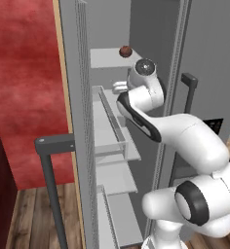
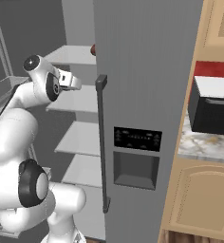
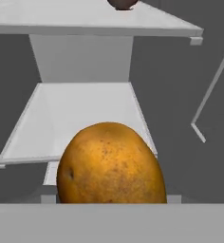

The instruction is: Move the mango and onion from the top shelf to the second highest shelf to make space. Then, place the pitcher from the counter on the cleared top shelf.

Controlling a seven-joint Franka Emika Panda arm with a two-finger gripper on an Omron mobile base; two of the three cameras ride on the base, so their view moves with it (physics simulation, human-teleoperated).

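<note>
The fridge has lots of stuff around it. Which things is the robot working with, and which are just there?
Working with:
- round orange-yellow mango, right in front of the gripper
- small dark maroon onion
- pale grey top shelf
- pale grey second highest shelf

Just there:
- clear-walled bin
- black microwave
- marble counter

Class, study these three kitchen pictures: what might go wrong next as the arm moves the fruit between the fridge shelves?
1. The orange-yellow round mango sits large and close before the gripper, in front of the pale grey second highest shelf. Released short of the edge, it may drop.
2. The dark maroon onion rests well back on the pale grey top shelf; a nudge from the arm could roll it off.
</note>
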